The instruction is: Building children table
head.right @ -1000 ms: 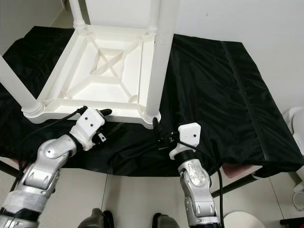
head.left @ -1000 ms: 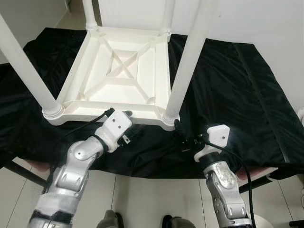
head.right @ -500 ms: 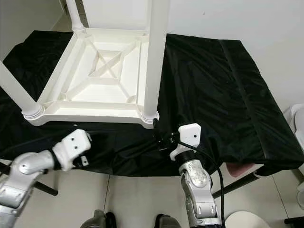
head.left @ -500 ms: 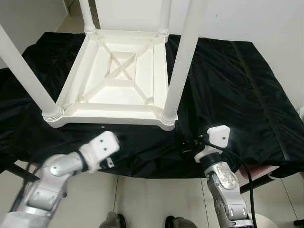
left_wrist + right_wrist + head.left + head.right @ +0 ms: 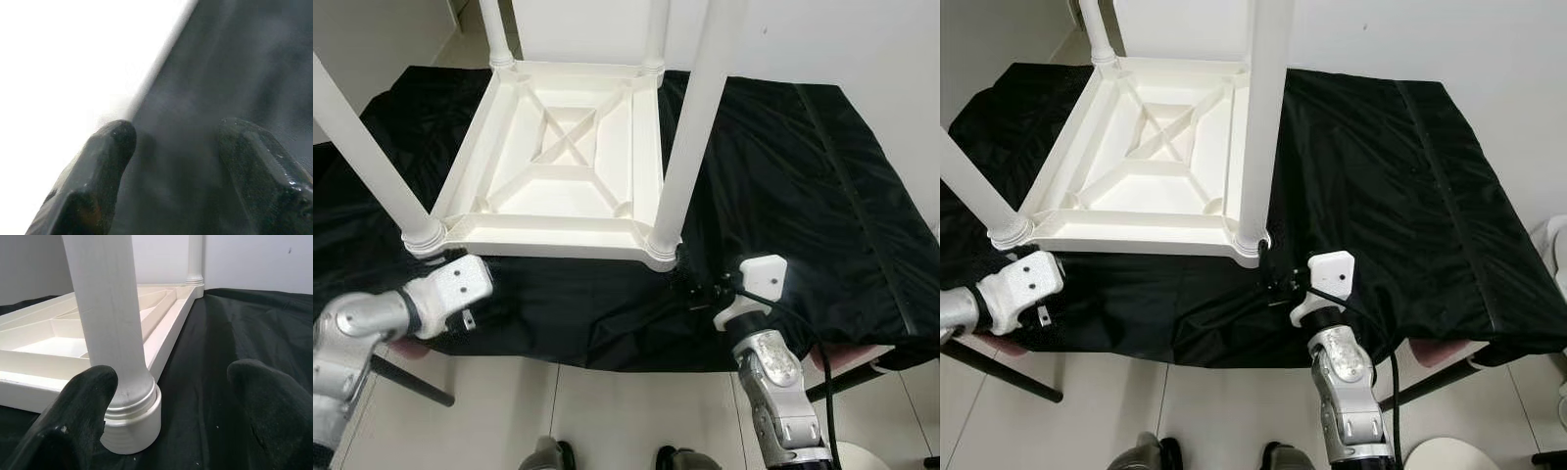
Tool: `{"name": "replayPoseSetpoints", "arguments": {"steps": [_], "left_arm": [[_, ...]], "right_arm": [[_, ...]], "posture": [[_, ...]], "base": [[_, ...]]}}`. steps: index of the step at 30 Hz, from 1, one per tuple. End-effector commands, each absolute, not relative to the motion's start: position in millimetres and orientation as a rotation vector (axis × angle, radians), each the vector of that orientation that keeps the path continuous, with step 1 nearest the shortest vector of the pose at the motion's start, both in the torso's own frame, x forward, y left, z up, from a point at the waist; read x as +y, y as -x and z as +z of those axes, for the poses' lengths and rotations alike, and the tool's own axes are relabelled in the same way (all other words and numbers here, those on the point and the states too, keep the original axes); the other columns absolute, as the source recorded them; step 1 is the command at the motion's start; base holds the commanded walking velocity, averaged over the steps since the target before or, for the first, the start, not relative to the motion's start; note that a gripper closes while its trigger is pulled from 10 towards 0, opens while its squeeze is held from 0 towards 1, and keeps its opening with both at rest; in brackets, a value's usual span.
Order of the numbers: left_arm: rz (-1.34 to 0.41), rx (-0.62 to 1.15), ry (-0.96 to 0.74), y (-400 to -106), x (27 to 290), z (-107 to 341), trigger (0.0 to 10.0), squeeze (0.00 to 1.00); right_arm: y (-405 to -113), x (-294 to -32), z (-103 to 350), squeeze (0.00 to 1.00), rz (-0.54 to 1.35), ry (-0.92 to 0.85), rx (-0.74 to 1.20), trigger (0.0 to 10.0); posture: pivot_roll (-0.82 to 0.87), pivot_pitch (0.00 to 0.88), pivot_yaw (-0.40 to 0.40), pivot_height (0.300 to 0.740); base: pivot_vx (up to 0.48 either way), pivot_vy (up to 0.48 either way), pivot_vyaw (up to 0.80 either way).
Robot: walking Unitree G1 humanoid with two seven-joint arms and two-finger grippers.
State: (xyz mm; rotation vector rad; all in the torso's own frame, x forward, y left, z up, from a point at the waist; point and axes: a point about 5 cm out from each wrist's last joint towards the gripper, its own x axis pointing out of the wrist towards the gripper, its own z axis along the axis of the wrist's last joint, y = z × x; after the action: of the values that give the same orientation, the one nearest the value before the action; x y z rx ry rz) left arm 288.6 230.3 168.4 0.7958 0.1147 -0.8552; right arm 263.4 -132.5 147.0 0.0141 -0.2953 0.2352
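Right gripper (image 5: 171, 396) agape — holding nothing

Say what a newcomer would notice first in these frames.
The white children's table lies upside down on a black cloth, its four legs pointing up toward the camera. The right gripper sits open just in front of the near right leg, close to its base at the table's corner. The left gripper, also open, is down by the near left corner, over the cloth's front edge.

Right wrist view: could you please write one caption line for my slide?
Open right gripper faces the near leg of the upturned white table on black cloth.
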Motion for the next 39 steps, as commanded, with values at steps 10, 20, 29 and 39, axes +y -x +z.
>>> {"name": "replayPoseSetpoints", "arguments": {"steps": [10, 20, 29, 39], "left_arm": [[-0.811, -0.073, -0.652, -319.9, 203.2, 202.8, 10.0, 0.0], [-0.903, -0.019, -0.655, -340.6, 176.5, 178.7, 10.0, 0.0], [-0.866, 0.06, -0.638, -357.3, 174.7, 164.4, 10.0, 0.0], [-0.856, 0.108, -0.605, -365.6, 179.2, 160.9, 10.0, 0.0]], "right_arm": [[-265.1, -129.2, 141.7, 0.0, 0.224, -0.012, -0.282, 10.0], [-268.8, -123.1, 144.3, 0.0, 0.23, -0.003, -0.296, 10.0], [-267.6, -121.1, 144.6, 0.0, 0.22, -0.006, -0.298, 10.0], [-264.6, -121.2, 145.6, 0.0, 0.211, -0.001, -0.299, 10.0]], "posture": [[-0.08, 0.121, 0.059, 0.74], [-0.09, 0.123, 0.059, 0.74], [-0.11, 0.143, 0.062, 0.74], [-0.13, 0.169, 0.071, 0.74]], "base": [[0.0, 0.0, 0.0], [0.0, 0.0, 0.0], [0.0, 0.0, 0.0], [0.0, 0.0, 0.0]]}}
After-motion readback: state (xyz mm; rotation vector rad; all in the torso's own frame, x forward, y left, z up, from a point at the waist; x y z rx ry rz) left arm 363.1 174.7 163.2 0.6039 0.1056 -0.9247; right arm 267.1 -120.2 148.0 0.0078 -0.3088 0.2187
